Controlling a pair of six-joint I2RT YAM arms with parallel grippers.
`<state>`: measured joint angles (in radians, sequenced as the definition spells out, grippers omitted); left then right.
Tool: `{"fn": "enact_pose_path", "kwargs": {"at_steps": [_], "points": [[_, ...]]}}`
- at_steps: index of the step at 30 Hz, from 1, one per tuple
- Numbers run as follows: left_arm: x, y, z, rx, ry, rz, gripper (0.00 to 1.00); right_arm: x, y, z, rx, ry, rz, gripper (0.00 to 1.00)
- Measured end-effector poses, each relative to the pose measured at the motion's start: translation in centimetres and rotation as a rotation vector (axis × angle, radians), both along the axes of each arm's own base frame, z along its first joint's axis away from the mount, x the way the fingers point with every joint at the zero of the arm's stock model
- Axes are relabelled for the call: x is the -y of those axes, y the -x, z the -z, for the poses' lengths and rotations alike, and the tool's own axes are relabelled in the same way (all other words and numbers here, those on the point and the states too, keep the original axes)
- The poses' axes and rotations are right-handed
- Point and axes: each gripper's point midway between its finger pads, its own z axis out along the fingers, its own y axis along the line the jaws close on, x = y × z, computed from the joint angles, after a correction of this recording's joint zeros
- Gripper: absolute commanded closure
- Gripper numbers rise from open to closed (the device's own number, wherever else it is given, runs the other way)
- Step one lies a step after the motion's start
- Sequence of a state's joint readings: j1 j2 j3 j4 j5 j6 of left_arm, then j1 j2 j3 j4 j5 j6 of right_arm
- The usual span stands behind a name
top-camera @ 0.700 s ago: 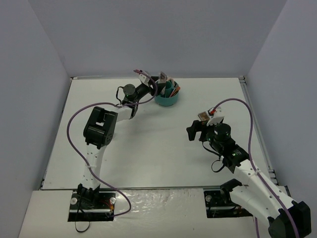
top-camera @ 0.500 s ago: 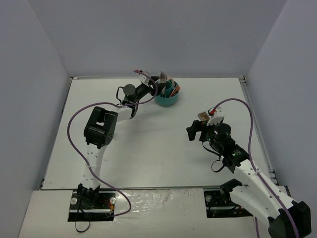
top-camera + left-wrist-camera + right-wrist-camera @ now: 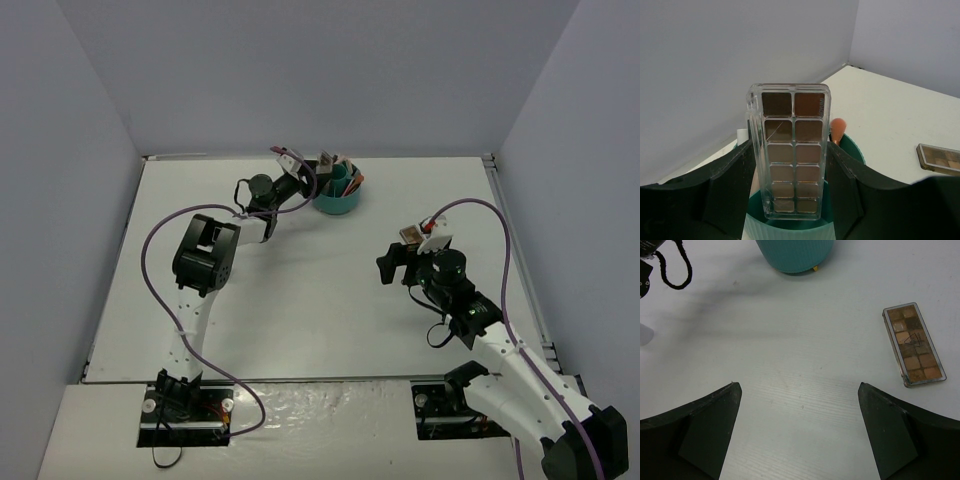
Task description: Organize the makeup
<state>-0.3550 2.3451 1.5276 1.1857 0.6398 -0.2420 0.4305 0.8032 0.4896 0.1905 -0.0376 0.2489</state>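
Palette [image 3: 788,125] stands upright over the teal cup [image 3: 785,231], pinched by the left gripper [image 3: 788,175], fingers [image 3: 730,190] half closed; the right gripper [image 3: 797,390] gapes wide and empty near a second palette [image 3: 913,344] lying flat.

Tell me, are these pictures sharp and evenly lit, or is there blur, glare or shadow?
Top view: soft, even light; the items in the round teal cup are too small to make out. Left wrist view: the clear-cased brown eyeshadow palette is sharp, with glints along its plastic edge. Right wrist view: a faint blurred shadow crosses the white table; the gold-framed palette is crisp.
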Motion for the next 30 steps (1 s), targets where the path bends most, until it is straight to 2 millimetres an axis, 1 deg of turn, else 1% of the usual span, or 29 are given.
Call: {"fn": "enact_pose_path", "kwargs": {"at_steps": [6, 16, 19, 24, 30], "points": [[-0.21, -0.09, -0.17, 0.008, 0.002, -0.003, 0.54, 0.00, 0.00, 0.00, 0.000, 0.000, 0.000, 0.00], [-0.10, -0.20, 0.13, 0.015, 0.001, 0.011, 0.47, 0.01, -0.01, 0.04, 0.000, 0.004, -0.001, 0.00], [-0.13, -0.40, 0.33, 0.016, 0.004, 0.011, 0.42, 0.01, -0.01, 0.04, 0.000, 0.004, -0.001, 0.00], [-0.15, -0.50, 0.48, 0.014, 0.007, 0.014, 0.36, 0.00, -0.03, 0.21, -0.005, 0.006, -0.002, 0.00], [-0.05, -0.55, 0.10, 0.018, 0.016, 0.024, 0.34, 0.00, -0.05, 0.31, -0.007, 0.010, -0.003, 0.00]]}}
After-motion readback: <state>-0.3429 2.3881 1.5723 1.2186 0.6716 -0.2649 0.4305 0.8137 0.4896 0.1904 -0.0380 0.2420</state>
